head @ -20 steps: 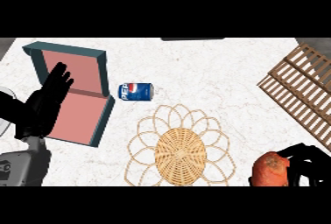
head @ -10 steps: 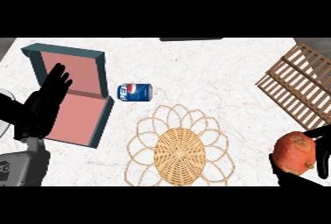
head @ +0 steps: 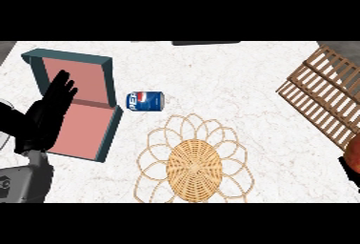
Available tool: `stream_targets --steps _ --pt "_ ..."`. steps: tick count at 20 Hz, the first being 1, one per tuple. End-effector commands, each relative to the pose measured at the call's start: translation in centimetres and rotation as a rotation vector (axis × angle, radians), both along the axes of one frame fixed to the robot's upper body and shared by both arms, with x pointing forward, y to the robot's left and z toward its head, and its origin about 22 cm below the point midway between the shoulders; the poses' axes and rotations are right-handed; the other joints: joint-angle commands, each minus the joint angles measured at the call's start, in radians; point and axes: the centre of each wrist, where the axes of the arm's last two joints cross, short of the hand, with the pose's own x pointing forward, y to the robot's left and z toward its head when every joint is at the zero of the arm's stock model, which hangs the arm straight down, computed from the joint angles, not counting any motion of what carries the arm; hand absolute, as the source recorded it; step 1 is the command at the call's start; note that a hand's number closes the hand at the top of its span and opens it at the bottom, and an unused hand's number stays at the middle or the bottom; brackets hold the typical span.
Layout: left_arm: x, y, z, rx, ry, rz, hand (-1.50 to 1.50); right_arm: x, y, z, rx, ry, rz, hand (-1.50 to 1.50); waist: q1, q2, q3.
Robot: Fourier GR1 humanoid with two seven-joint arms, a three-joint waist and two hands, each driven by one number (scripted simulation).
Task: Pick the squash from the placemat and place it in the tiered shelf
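At the frame's right edge the squash nears the shelf; the right hand barely shows, its fingers' state impossible to tell. Clipping a slat could dislodge it. Left hand rests, fingers released.

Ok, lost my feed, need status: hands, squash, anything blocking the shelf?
Left hand open, resting over the box. Right hand barely in view at right edge. Squash off placemat, below tiered shelf. No visible obstruction.

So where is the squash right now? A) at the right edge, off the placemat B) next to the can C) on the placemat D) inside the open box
A: the squash shows only at the right edge, below the shelf; the placemat holds nothing.
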Motion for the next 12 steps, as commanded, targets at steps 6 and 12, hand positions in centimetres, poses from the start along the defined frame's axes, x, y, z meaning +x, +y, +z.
stream_targets --steps 6,12 --pt "0.4 -0.9 0.6 0.006 -0.017 -0.032 0.0 0.1 -15.0 4.3 0.2 0.001 -0.145 1.5 0.042 0.011 -0.004" --pt "0.7 -1.5 1.7 0.006 -0.021 -0.066 0.0 0.5 -21.7 4.9 0.175 -0.139 -0.157 -1.5 0.06 0.011 -0.004"
